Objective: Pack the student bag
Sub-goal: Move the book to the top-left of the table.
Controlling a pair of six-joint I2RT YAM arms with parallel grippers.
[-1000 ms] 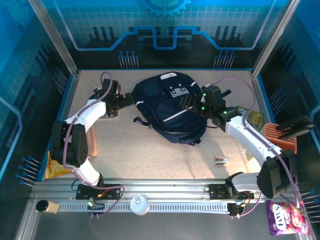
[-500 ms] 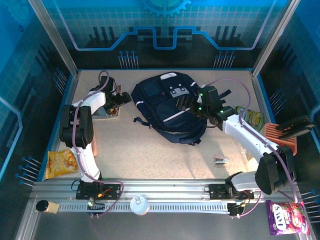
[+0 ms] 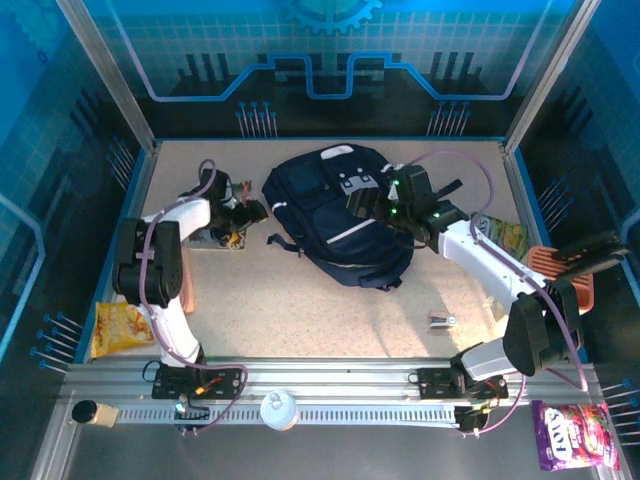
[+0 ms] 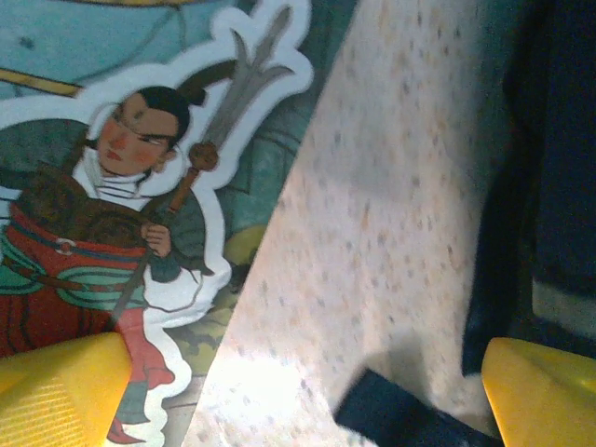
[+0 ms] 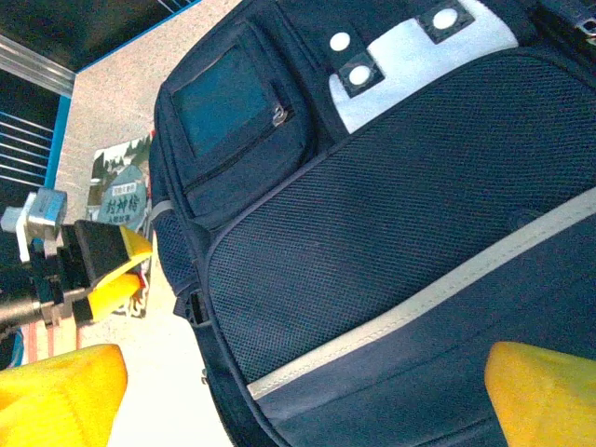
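The student bag, dark navy with thin pale stripes and a grey-white patch, lies flat mid-table. My right gripper hangs open just over its front panel; the mesh fabric and a stripe lie between its yellow fingertips, with nothing held. My left gripper stands open low over the table beside the bag's left edge. One of its yellow fingertips is over an illustrated book, and a dark strap lies between the jaws. That book and the left gripper appear in the right wrist view too.
The book lies left of the bag. A yellow snack bag sits at the left edge, a green packet and an orange-brown item at the right. A small object lies front right. A purple candy bag and a white lid rest by the rail.
The left arm has moved, uncovering more of the snack bag, and its gripper has come down toward the table. The right gripper has moved left and farther over the bag.
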